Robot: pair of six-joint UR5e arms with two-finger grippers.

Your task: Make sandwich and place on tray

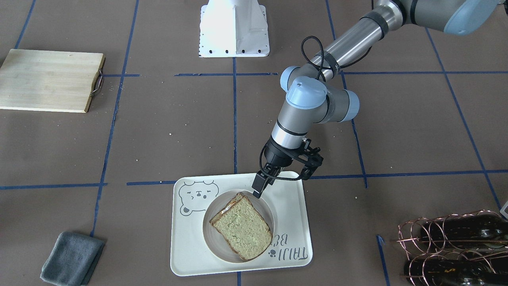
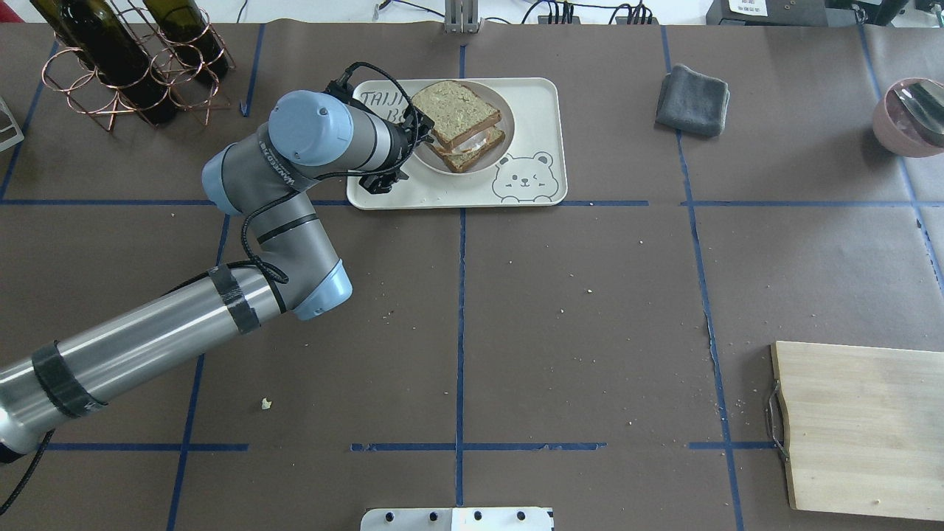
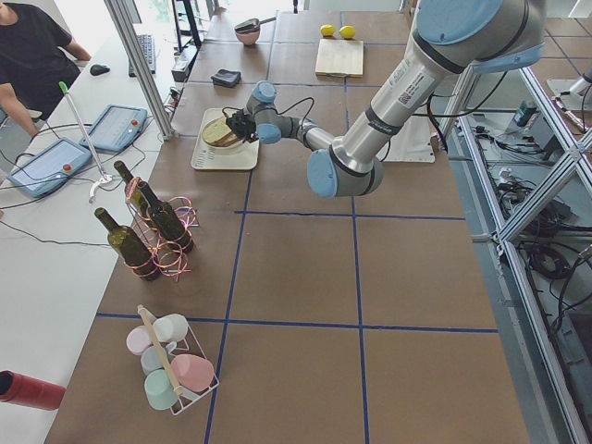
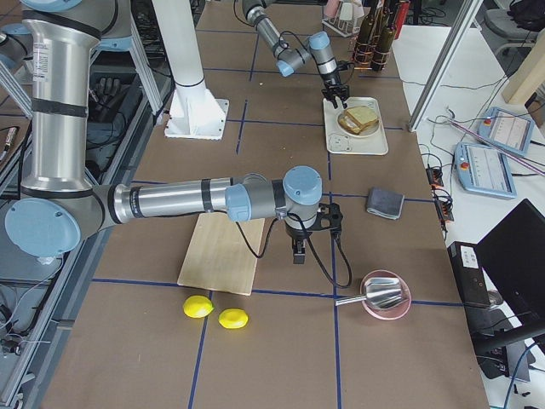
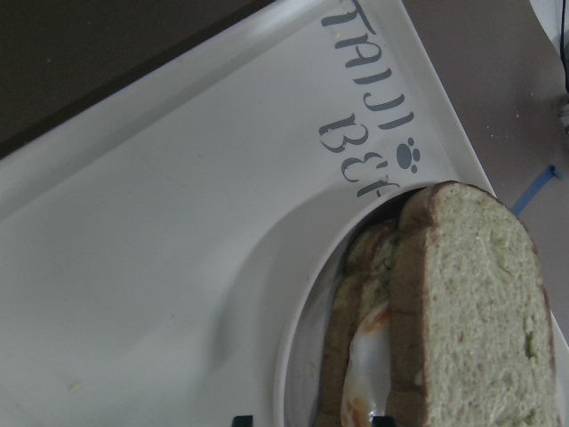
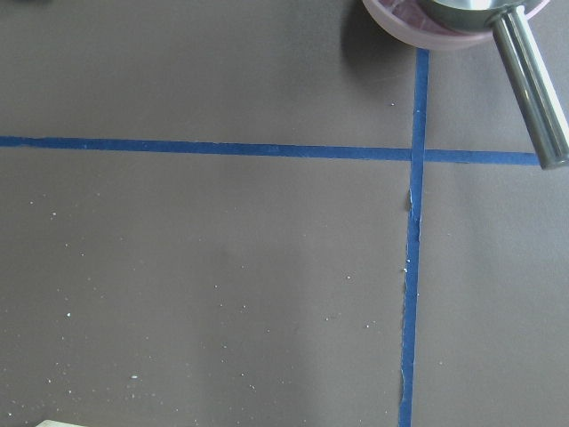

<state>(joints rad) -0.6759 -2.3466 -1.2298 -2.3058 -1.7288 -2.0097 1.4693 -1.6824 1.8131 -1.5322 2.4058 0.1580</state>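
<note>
From where I stand the job looks all but finished. The sandwich, two slices with white egg showing at the edge between them, is stacked on a round white plate. The plate sits inside the cream tray.

The left tool hangs right at the sandwich's corner on the robot's side. Its wrist view shows two dark fingertips set apart at the bottom edge. The stack's edge lies partly between them and its top slice reaches well past one tip. I read that as jaws parted and holding nothing.

From that tool the sandwich runs away and slightly sideways, its long axis on a diagonal across the plate. As I judge it, backing out along that line would be the way to avoid catching the top slice.

The left arm is the near one by far. The right tool hangs well apart over bare surface, just beside the wooden cutting board. I cannot tell whether its jaws are parted or closed.

On the tray, just beyond the left tool's tips, grey lettering reads "TAIJI BE", with the rest hidden by the plate, and there is a small paw mark. A bear face drawing sits in the corner off to the tool's side.
</note>
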